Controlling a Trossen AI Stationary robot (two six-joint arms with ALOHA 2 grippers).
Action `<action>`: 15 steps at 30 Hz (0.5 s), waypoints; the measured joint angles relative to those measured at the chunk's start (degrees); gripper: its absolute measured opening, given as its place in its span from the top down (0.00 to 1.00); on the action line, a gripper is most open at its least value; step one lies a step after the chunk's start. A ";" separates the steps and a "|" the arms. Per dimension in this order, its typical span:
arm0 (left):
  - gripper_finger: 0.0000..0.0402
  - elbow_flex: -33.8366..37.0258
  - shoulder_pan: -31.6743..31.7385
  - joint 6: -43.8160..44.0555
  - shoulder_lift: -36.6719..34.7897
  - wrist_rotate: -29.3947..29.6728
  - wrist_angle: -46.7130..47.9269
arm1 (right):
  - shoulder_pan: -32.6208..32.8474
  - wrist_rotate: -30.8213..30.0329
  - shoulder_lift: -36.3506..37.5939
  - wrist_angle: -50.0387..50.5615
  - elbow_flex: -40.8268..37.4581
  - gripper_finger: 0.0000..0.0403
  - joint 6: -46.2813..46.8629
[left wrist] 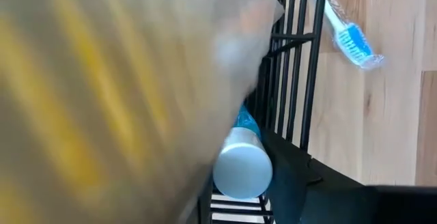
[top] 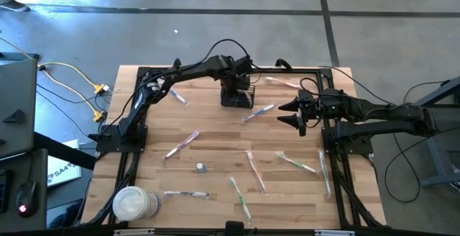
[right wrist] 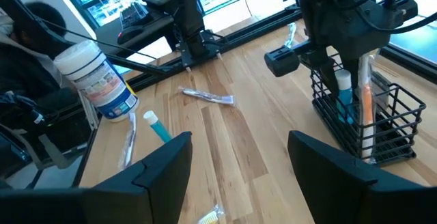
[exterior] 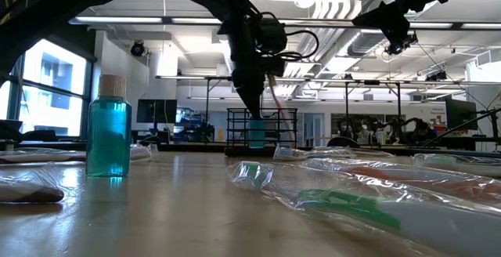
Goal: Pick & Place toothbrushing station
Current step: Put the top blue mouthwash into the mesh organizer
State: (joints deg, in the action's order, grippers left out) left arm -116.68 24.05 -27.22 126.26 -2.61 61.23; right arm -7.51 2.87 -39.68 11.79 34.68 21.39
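At the upper middle of the high view, the black wire basket (top: 237, 96) is seen standing upright on the wooden table (top: 215, 157), near the far edge. The left gripper (top: 234, 83) is held directly over the basket, reaching down into it; whether its fingers are spread or pressed together cannot be told, since the left wrist view is filled by a blurred wrapped item close to the lens. Beside that item, in the same view, a blue bottle with a white cap (left wrist: 242, 162) is seen inside the basket bars (left wrist: 293, 60). In the right wrist view, two upright items are counted in the basket (right wrist: 369, 125): a blue tube with a white cap (right wrist: 343, 91) and an orange-handled toothbrush (right wrist: 367, 108).

The right gripper (top: 296, 112) is held to the right of the basket, near it but apart, with its fingers (right wrist: 164, 166) partly open and nothing between them.

Roughly eight wrapped toothbrushes are counted lying loose across the table in the high view, one of them (top: 257, 112) between the basket and the right gripper, and another (top: 177, 96) to the basket's left. One round white tub (top: 135, 203) lies at the lower left of the table. One small blue bottle (exterior: 108, 128) is seen standing at the left of the low view.
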 joint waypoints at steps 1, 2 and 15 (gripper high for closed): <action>0.77 0.00 0.00 0.00 0.00 0.00 0.00 | 0.00 -0.01 0.00 0.00 0.00 0.41 0.00; 0.77 0.00 0.00 0.02 0.00 0.00 -0.04 | 0.00 0.00 0.00 0.00 0.00 0.41 0.00; 0.66 0.04 -0.04 0.44 0.02 -0.07 -0.77 | 0.00 -0.01 0.00 0.04 0.00 0.41 0.00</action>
State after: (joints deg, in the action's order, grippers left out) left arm -116.64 24.01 -26.78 126.28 -2.68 60.47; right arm -7.51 2.86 -39.68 11.84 34.68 21.39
